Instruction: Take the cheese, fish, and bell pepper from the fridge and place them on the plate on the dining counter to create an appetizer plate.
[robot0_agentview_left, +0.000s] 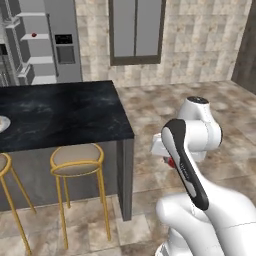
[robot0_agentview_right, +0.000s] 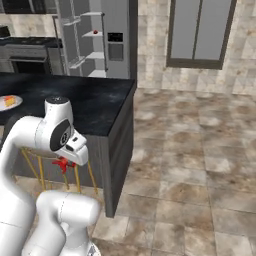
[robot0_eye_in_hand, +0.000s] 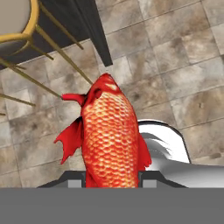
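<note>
Here the gripper (robot0_eye_in_hand: 111, 183) is pinching the fish (robot0_eye_in_hand: 111, 140), a red-orange scaled piece that runs up the middle of the hand view from the bottom edge, its head toward the upper centre and a fin sticking out to the left. Behind it in that view lie the brown tiled floor (robot0_eye_in_hand: 183, 52), the counter's dark end panel at the top and the gold legs of a stool (robot0_eye_in_hand: 17, 26) in the upper left.

In the left base view the white arm (robot0_agentview_left: 200, 165) fills the lower right, and a small patch of red shows at its hand, just right of centre. In the right base view the arm rises from the lower left, and the red fish hangs below the hand at the left, in front of the stool legs and beside the dark side of the dining counter (robot0_agentview_right: 95, 100).

The black marble tabletop spreads across the left half of both base views. The plate (robot0_agentview_right: 12, 104) lies near the left edge of the right base view with the orange-yellow cheese (robot0_agentview_right: 9, 101) on it; in the left base view only its rim shows at the far left edge.

The fridge (robot0_agentview_left: 62, 40) stands in the upper left of the left base view, one door open onto pale shelves. A small dark-red bell pepper (robot0_agentview_left: 34, 35) sits on one of those shelves, well apart from the plate. Two tan-seated stools stand under the counter in the lower left.
</note>
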